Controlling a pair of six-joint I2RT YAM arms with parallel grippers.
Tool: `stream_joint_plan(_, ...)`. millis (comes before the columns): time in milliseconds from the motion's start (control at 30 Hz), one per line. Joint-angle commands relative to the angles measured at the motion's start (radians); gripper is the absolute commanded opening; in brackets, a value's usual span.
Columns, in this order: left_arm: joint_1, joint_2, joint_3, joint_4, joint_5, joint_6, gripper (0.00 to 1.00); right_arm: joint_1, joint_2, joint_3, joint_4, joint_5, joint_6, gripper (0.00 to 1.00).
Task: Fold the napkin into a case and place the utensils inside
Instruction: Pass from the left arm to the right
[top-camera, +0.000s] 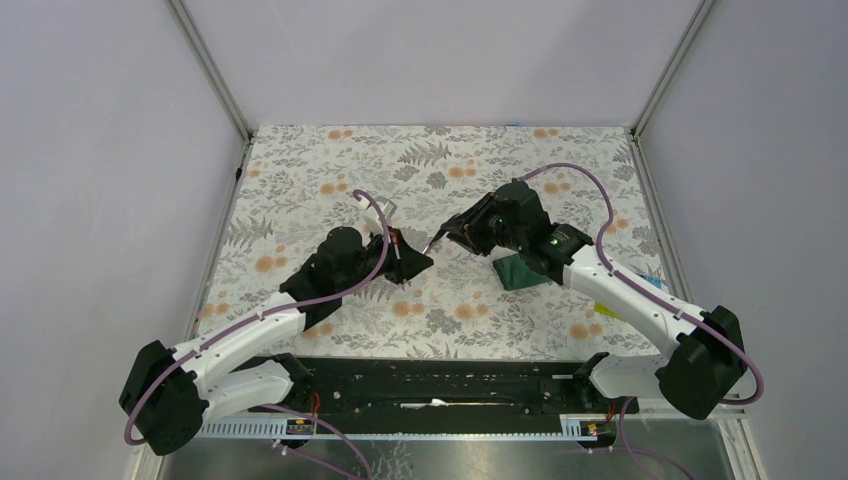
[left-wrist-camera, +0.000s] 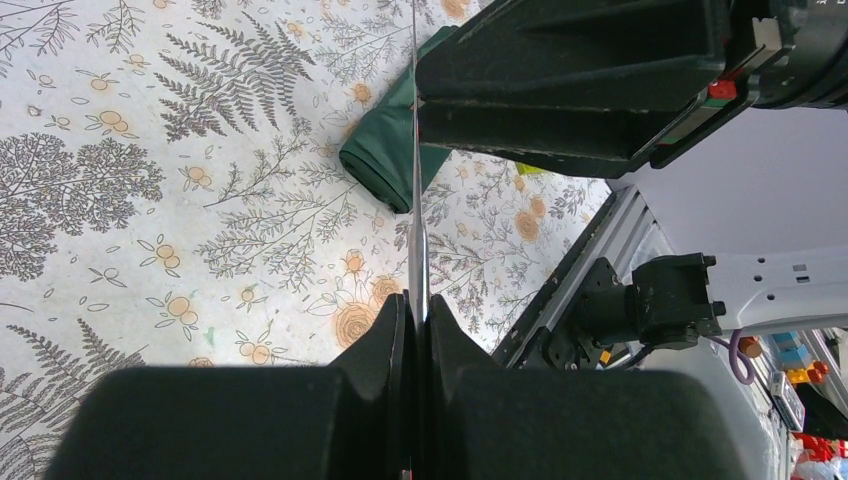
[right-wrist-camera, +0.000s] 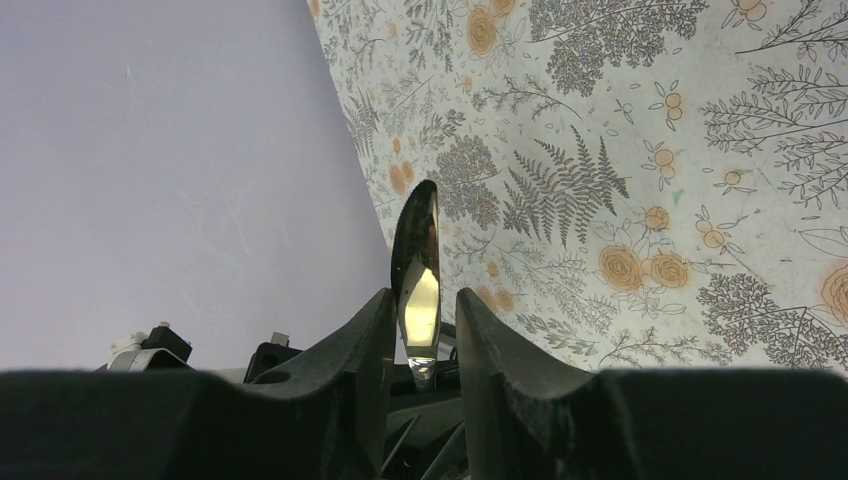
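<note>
Both arms are reaching in over the tabletop (top-camera: 300, 160), which is wearing a grey and orange floral tablecloth (top-camera: 330, 175), and they are meeting near its middle with one slim utensil (top-camera: 433, 243) spanning the gap between them. The left gripper (top-camera: 408, 263) is pinching that utensil tightly: from the left wrist its two fingers (left-wrist-camera: 385, 345) are pressing together on the thin edge of the utensil (left-wrist-camera: 416, 240), which is running straight away from them toward the black body of the other arm. The right gripper (top-camera: 452, 232) is sitting just to the right of and slightly farther back than the left one, taking the other end. From the right wrist, the dark, glossy flat end of the utensil (right-wrist-camera: 420, 250) is standing up between the right gripper (right-wrist-camera: 422, 296) fingers, which are bracketing it closely. I cannot tell whether they are actually clamping it or only flanking it, nor whether this piece is the knife or the spoon. The napkin (top-camera: 518, 272) is lying on the tablecloth right of centre, folded into a compact dark green bundle and partly tucked under the right arm's wrist. In the left wrist view the napkin (left-wrist-camera: 382, 160) is showing a rounded folded edge, just beyond the utensil.
</note>
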Motion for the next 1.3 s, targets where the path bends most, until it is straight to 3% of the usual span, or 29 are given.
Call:
stream_joint_plan(0, -0.002, 0.0, 0.023, 0.085, -0.019, 0.016, 0.0, 0.014, -0.004, 0.037, -0.005, 0.019, 0.021, 0.33)
stream_joint_plan(300, -0.01, -0.001, 0.025, 0.088, -0.019, 0.017, 0.0, 0.018, 0.012, 0.038, 0.003, 0.015, 0.024, 0.33)
stream_joint_plan(433, -0.011, 0.001, 0.026, 0.088, -0.016, 0.022, 0.0, 0.018, 0.022, 0.034, 0.014, 0.008, 0.028, 0.37)
stream_joint_plan(667, -0.014, 0.003, 0.025, 0.089, -0.014, 0.026, 0.0, 0.02, 0.021, 0.032, 0.017, 0.015, 0.027, 0.34)
stream_joint_plan(1267, -0.016, 0.014, 0.02, 0.089, -0.016, 0.031, 0.0, 0.021, 0.025, 0.034, 0.043, 0.001, 0.027, 0.44)
